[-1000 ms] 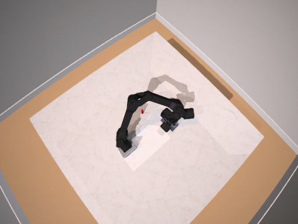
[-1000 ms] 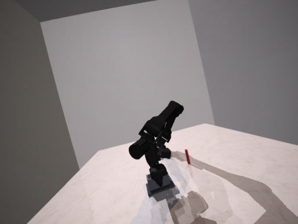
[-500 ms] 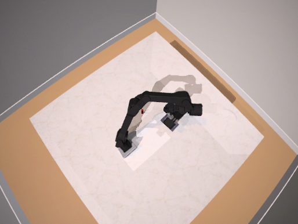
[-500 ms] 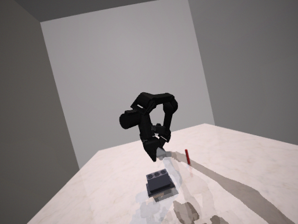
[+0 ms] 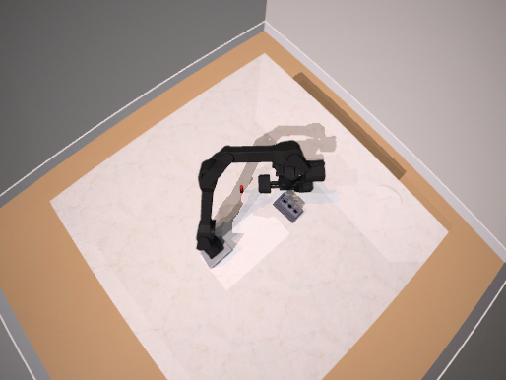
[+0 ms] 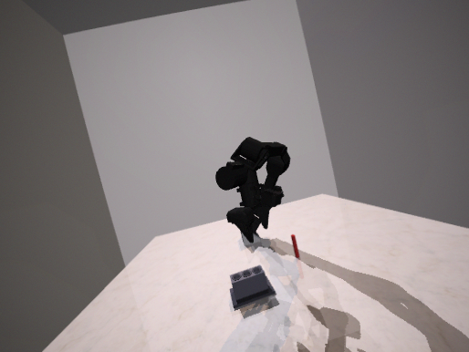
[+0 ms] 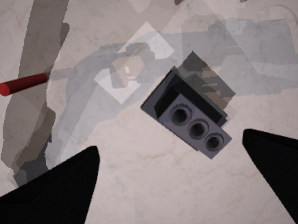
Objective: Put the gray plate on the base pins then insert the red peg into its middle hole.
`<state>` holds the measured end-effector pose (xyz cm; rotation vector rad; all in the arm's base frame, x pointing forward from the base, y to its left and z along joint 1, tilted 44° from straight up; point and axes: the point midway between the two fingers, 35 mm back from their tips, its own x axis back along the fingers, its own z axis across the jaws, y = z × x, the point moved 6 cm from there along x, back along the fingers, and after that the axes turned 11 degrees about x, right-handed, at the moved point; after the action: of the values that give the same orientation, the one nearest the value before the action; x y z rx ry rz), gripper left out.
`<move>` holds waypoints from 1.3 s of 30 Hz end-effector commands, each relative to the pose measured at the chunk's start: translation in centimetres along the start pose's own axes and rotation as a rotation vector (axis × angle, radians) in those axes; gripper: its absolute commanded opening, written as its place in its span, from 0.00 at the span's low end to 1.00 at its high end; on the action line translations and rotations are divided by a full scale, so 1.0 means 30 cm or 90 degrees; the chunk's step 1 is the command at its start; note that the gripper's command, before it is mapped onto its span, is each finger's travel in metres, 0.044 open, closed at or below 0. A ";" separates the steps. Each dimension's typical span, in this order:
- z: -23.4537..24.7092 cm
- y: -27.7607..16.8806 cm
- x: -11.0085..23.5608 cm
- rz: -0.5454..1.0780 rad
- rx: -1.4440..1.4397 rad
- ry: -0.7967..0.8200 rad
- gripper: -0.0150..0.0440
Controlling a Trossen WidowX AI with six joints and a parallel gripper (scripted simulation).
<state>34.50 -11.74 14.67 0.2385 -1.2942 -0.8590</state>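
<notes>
On the marble table (image 6: pixel 388 237), gray plate (image 7: pixel 196 124) with three holes lying flat on the dark base (image 6: pixel 255 298), black gripper (image 7: pixel 173 183) raised above it, jaws wide apart and empty, red peg (image 6: pixel 295 245) upright well apart, no readable writing anywhere
</notes>
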 end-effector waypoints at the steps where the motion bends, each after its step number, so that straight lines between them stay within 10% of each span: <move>1: 0.144 0.103 0.013 -0.006 -0.390 -0.005 1.00; 21: 0.473 0.225 -0.015 -0.027 -1.212 -0.008 1.00; 39: 0.480 0.224 -0.016 -0.028 -1.221 -0.009 1.00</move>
<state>24.42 -2.71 22.57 -1.2233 -0.0714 -1.7322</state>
